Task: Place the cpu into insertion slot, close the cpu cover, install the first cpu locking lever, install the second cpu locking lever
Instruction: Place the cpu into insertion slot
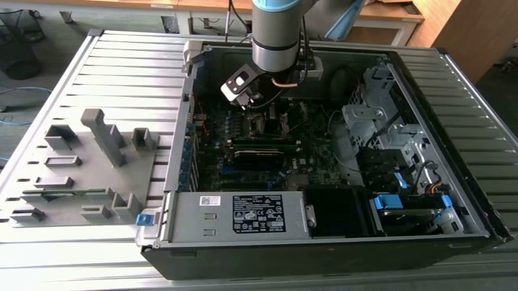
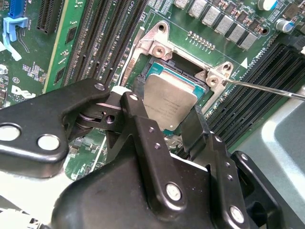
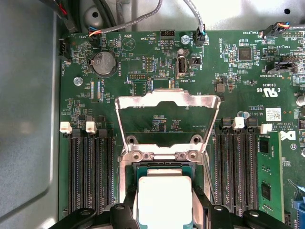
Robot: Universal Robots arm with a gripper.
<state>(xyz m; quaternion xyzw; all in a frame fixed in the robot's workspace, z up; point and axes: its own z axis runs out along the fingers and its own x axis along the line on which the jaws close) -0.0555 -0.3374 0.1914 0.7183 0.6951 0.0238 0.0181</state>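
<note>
Slatted metal table (image 1: 121,66) carries an open PC case (image 1: 324,257), w/ a grey fixture of blocks (image 1: 89,163) on the table at the exterior view's left. The arm (image 1: 279,36) comes down into the far part of the case; PSU (image 1: 235,215) sits along the near wall, drive cages & cables on the exterior view's right. Inside lies the green mobo (image 3: 228,71), w/ banks of long black RAM slots (image 3: 90,171) on both sides of the socket area and one RAM stick (image 3: 267,167) seated in the outer bank. The black claw (image 2: 162,107) is down over the socket, part open around the cpu (image 2: 169,100), w/ one finger (image 2: 143,133) at each of two opposite edges. The cpu's near edge is cut off by the bottom of the first wrist view and shows between the fingers in the second. The cpu cover (image 3: 167,99) stands swung open on its hinge, lying back over the board beyond the socket, not over the chip. The cpu sits level in the insertion slot (image 2: 177,68), dark slot wall showing along its far sides; can't tell if it's fully seated. A thin metal lever rod (image 2: 267,89) sticks out from a socket corner, over the RAM slots, not latched. Coin cell (image 3: 104,63) & small headers lie beyond the cover, well apart from the claw.
</note>
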